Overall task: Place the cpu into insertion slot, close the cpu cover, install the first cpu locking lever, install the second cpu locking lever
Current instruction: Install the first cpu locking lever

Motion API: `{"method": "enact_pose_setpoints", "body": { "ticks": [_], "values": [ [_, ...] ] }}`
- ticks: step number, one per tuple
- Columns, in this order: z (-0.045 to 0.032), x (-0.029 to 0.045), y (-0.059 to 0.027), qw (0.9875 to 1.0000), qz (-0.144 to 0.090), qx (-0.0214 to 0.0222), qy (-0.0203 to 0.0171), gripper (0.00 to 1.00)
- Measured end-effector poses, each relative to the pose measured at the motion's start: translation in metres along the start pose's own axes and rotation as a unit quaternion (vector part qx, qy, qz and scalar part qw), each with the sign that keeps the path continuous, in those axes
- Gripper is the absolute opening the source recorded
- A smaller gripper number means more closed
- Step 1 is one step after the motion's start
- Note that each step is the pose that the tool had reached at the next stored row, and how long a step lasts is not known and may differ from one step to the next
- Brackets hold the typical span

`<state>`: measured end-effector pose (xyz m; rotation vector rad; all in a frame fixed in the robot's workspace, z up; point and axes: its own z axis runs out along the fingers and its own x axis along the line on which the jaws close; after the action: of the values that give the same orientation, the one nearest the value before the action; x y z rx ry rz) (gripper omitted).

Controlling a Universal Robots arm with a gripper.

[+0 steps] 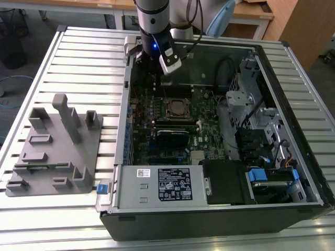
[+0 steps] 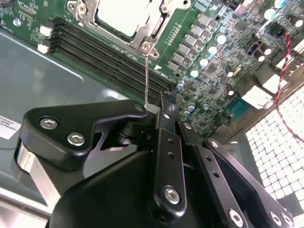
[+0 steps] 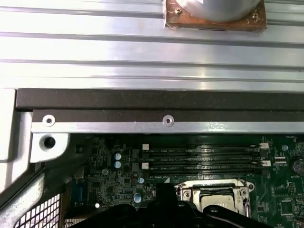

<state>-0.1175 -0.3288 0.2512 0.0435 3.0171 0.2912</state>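
The insertion slot (image 1: 178, 109) sits mid-board inside the open computer case (image 1: 293, 130). The cpu (image 2: 121, 16) lies in it, silver top showing, and the cpu cover (image 2: 154, 26) frames it flat. A thin wire locking lever (image 2: 148, 76) rises from the socket corner to my gripper (image 2: 156, 110). The fingers are shut together, and the lever's end touches their tips; I cannot tell whether it is pinched. In the first wrist view the cpu (image 3: 218, 202) and cover (image 3: 190, 192) lie just beyond the dark gripper (image 3: 161, 209). The arm's wrist (image 1: 154, 36) hangs over the case's back wall.
Black memory slots (image 2: 104, 54) run beside the socket. A black ribbed card (image 1: 172, 137) lies in front of it, and the power supply (image 1: 159, 185) nearer still. Drive cages (image 1: 246, 104) fill the exterior view's right. A grey fixture (image 1: 55, 149) stands on the slatted table (image 1: 78, 63).
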Motion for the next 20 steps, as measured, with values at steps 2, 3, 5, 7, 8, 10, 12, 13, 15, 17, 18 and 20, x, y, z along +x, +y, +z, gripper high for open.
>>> {"method": "enact_pose_setpoints", "body": {
  "ticks": [2,3,5,7,8,10,12,13,15,17,18,20],
  "values": [
    [0.0,-0.0002,0.0,1.0,0.0,-0.0002,0.0,0.11],
    [0.0001,-0.0006,-0.0001,1.0,0.0,-0.0002,0.0001,0.11],
    [0.0003,-0.0022,0.0,1.0,0.0,-0.0002,0.0,0.11],
    [0.0006,-0.0044,0.0,1.0,0.0,-0.0002,0.0,0.11],
    [0.0008,-0.0056,0.0,1.0,0.0,-0.0002,0.0001,0.11],
    [0.0011,-0.0084,0.0,1.0,0.0,-0.0002,0.0,0.11],
    [0.0014,-0.0109,0.0,1.0,0.0,-0.0002,0.0,0.11],
    [0.0016,-0.012,0.0,1.0,0.0,-0.0002,0.0001,0.11],
    [0.0019,-0.0144,0.0,1.0,0.0,-0.0002,0.0,0.11],
    [0.0022,-0.017,0.0,1.0,0.0,-0.0002,0.0001,0.11],
    [0.0023,-0.0178,0.0,1.0,0.0,-0.0001,0.0001,0.11],
    [0.0023,-0.0178,0.0,1.0,0.0,-0.0002,0.0,0.11]
  ]
}}
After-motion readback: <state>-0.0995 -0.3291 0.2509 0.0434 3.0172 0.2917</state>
